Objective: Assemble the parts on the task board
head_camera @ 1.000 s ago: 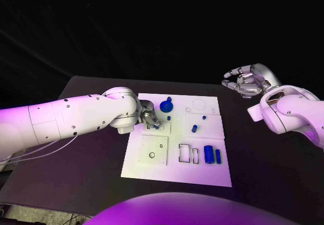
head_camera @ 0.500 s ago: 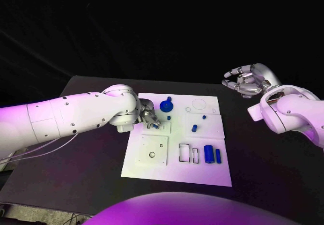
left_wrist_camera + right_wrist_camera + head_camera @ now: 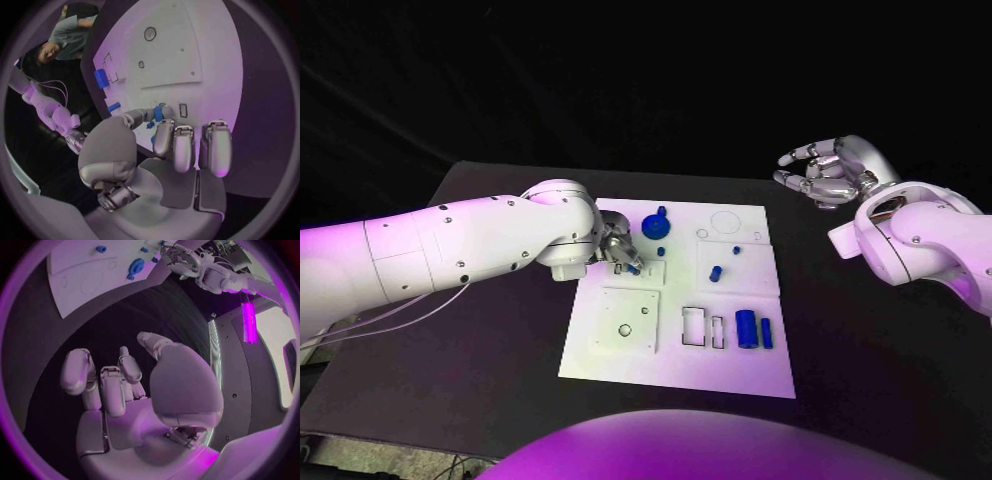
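The white task board (image 3: pixel 678 350) lies in the middle of the table. My left hand (image 3: pixel 617 250) is low over the board's left part, near a small rectangular slot (image 3: pixel 183 110), and pinches a small blue part (image 3: pixel 158 113) between thumb and a finger; the same blue part (image 3: pixel 633 267) peeks out under the fingertips. On the board lie a round blue piece (image 3: pixel 655 226), small blue pegs (image 3: pixel 715 272) and two blue cylinders (image 3: pixel 746 328). My right hand (image 3: pixel 825 172) hangs in the air beyond the board's far right corner, fingers half curled and apart, holding nothing.
The board has a raised square plate with a hole (image 3: pixel 627 322) at its left front and rectangular slots (image 3: pixel 694 327) beside the cylinders. Bare black table (image 3: pixel 488 330) lies on both sides of the board. The right wrist view shows the board's far end (image 3: pixel 81 275).
The left arm has shifted very slightly at the elbow while its hand stays over the same spot with the blue part. The right hand has not moved.
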Controlling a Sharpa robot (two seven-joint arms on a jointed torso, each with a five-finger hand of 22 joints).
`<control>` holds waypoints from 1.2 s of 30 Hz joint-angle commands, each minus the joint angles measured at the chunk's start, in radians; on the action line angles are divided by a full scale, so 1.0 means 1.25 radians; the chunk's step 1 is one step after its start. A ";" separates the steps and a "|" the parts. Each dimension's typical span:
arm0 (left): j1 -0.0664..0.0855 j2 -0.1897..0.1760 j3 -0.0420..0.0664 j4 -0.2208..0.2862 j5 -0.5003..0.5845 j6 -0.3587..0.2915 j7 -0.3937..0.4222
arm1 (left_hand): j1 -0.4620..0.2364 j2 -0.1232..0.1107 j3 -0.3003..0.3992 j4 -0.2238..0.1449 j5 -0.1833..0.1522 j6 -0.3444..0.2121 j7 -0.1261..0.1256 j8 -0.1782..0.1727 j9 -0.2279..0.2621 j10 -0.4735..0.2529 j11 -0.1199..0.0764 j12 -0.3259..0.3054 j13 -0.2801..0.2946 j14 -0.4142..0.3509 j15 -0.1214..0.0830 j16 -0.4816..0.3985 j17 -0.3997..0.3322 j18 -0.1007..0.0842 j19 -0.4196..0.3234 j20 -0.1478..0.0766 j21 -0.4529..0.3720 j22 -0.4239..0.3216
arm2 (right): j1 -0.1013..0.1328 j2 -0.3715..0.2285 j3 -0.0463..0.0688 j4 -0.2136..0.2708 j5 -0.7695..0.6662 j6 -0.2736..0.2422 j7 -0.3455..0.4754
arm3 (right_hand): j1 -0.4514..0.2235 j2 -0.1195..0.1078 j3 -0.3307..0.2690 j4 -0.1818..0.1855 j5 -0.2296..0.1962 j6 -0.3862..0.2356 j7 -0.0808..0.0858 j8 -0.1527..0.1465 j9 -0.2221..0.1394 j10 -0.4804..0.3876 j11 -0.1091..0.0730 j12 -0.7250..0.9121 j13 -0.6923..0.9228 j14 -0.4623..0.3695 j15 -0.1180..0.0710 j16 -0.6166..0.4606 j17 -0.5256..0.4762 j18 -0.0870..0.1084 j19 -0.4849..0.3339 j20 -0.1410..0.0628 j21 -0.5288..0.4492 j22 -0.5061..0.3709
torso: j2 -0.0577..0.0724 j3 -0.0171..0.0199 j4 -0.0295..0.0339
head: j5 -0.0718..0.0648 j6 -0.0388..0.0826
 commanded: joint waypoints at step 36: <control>0.001 0.008 0.000 -0.003 -0.017 0.034 -0.002 | 0.001 0.007 0.142 -0.136 -0.005 -0.001 -0.005 0.004 0.000 0.008 -0.004 -0.002 0.054 0.086 -0.004 0.003 0.211 -0.013 0.044 -0.005 0.000 0.165 | -0.003 0.000 0.000 0.000 -0.004 0.006 0.004 | -0.009 -0.002 0.008 -0.004 0.004 -0.006 0.000 0.005 0.001 -0.001 0.000 0.004 -0.001 0.045 0.004 -0.004 0.079 0.012 -0.005 -0.001 -0.004 0.046 | 0.000 0.0003 -0.0004 | 0.000 0.000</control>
